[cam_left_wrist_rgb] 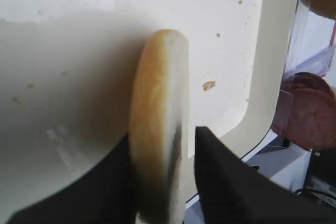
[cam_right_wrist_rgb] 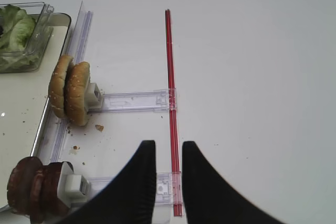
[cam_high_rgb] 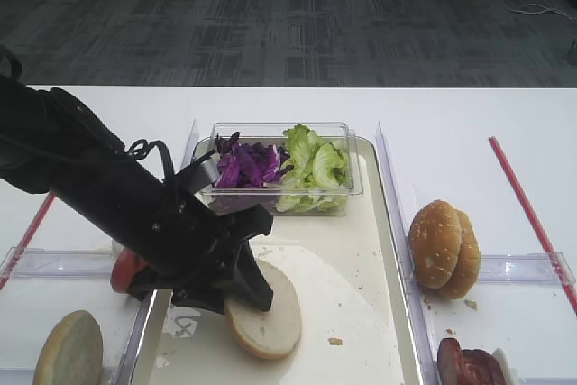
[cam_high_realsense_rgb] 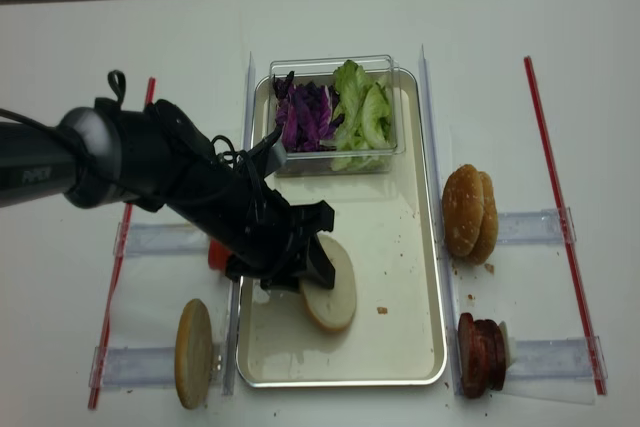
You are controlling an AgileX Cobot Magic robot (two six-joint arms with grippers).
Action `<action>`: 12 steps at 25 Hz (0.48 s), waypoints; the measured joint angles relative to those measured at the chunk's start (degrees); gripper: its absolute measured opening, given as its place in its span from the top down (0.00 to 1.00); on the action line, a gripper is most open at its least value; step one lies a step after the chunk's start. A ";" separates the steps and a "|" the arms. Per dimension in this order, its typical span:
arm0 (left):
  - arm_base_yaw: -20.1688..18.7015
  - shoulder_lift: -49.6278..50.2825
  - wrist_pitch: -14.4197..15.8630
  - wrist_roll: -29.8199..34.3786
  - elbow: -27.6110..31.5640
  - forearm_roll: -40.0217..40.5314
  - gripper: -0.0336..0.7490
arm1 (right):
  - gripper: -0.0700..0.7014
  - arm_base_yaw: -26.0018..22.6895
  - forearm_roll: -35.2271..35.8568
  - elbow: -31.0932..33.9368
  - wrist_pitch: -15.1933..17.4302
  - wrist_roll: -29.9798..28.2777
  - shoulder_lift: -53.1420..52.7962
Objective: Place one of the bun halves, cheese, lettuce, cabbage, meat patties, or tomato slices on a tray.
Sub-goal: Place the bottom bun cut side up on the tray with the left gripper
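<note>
A flat bun half (cam_high_rgb: pixel 266 313) with a pale cut face rests on the tray (cam_high_rgb: pixel 361 250), slightly tilted. My left gripper (cam_high_rgb: pixel 248 290) stands open around the bun's near edge. In the left wrist view a gap shows between the bun half (cam_left_wrist_rgb: pixel 157 103) and one finger (cam_left_wrist_rgb: pixel 220 171). Lettuce (cam_high_rgb: pixel 311 164) and purple cabbage (cam_high_rgb: pixel 243 167) fill a clear box at the tray's far end. Meat patties (cam_high_rgb: pixel 469 365) stand right of the tray, and tomato slices (cam_high_rgb: pixel 126 270) peek out left of the arm. Over the table on the right my right gripper (cam_right_wrist_rgb: pixel 169 148) is narrowly open and empty. No cheese is in view.
Two sesame buns (cam_high_rgb: pixel 444 248) stand on edge in a clear holder (cam_high_rgb: pixel 523 268) right of the tray. Another bun half (cam_high_rgb: pixel 68 349) stands in a holder at the front left. Red strips (cam_high_rgb: pixel 527 205) lie on the white table on both sides.
</note>
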 joint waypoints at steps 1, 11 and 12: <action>0.00 0.00 0.00 -0.61 0.00 0.71 0.63 | 0.71 0.00 0.00 0.00 0.00 0.00 0.00; 0.00 0.00 2.15 -7.31 -2.57 7.86 0.62 | 0.71 0.00 0.00 0.00 0.00 0.10 0.00; 0.00 0.00 2.23 -7.61 -2.57 8.16 0.62 | 0.71 0.00 0.00 0.00 0.00 0.10 0.00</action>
